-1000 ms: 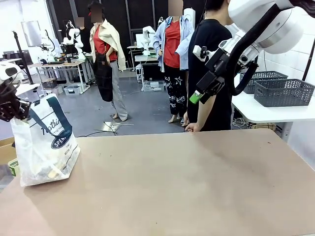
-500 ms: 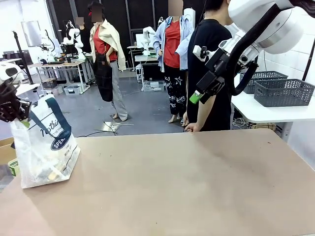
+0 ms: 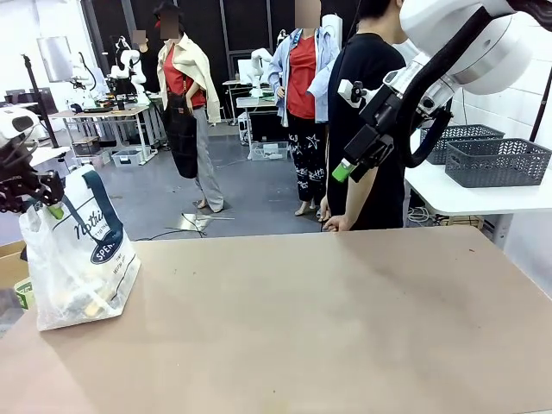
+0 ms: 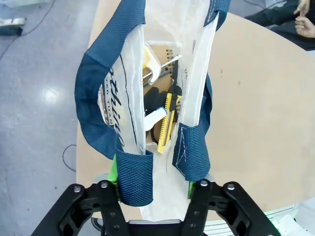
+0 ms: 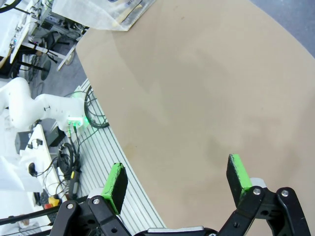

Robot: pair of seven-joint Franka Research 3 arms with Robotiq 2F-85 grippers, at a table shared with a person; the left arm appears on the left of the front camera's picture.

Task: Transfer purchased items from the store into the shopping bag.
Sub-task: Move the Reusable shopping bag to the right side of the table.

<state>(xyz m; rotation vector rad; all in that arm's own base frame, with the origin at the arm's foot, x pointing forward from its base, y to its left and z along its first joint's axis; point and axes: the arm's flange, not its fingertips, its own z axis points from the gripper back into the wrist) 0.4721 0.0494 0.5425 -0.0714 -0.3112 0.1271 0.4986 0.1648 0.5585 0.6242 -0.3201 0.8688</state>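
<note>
While my left gripper (image 3: 39,203) hangs at the bag's mouth, the shopping bag (image 3: 79,259) stands at the desk's (image 3: 328,319) left edge.
From the front I see the right gripper (image 3: 343,169) raised high, a person (image 3: 371,121) behind it; on my left wrist camera the fingers (image 4: 114,173) stand spread, both navy handles (image 4: 132,182) between them, clamped on neither, purchased items (image 4: 165,120) inside the bag; on my right wrist camera the pads (image 5: 117,183) gape over bare desk.

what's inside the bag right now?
Through the bag's open mouth: a yellow-and-black item, a white piece and something pale yellow. Anything lower is hidden by the bag's folds and the other items.
</note>
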